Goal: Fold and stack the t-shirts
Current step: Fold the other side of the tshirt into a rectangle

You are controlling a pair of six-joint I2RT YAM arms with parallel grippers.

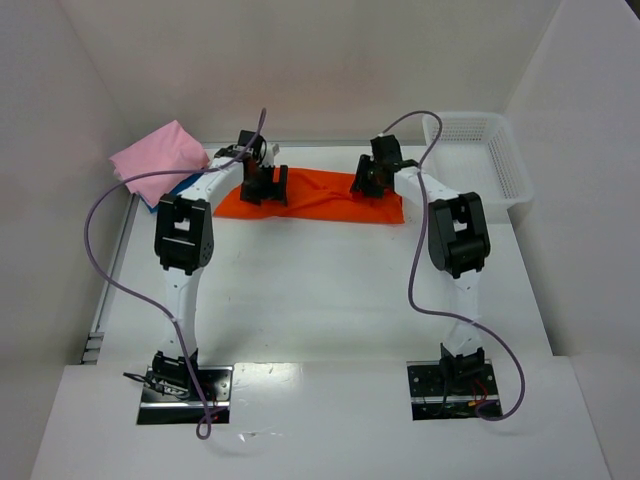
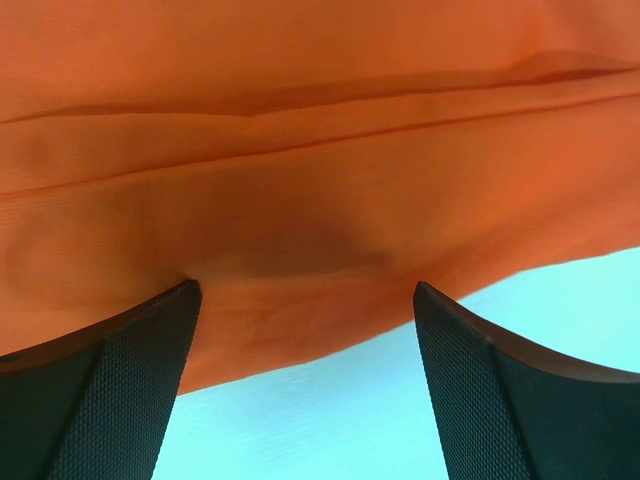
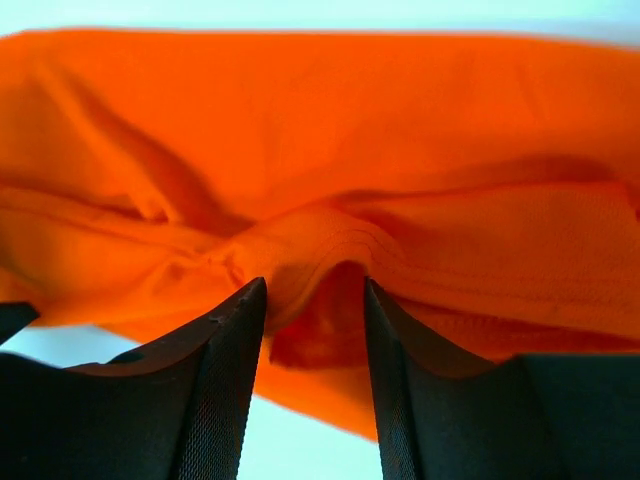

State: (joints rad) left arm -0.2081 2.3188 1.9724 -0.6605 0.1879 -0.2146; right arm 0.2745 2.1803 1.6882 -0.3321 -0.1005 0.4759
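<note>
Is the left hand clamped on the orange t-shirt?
No; the left hand hovers with its fingers wide apart over the orange t-shirt, gripping nothing.

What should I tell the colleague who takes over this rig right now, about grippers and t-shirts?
Left gripper: open over the orange t-shirt's edge, holding nothing.
Right gripper: part open around a raised fold of that shirt, not yet clamped.
The shirt lies as a long strip at the table's far middle; the pink t-shirt lies on the blue t-shirt, far left.
Done: pink and blue seem stacked, orange partly folded.
Left: finish folding orange, add it to the stack.
</note>
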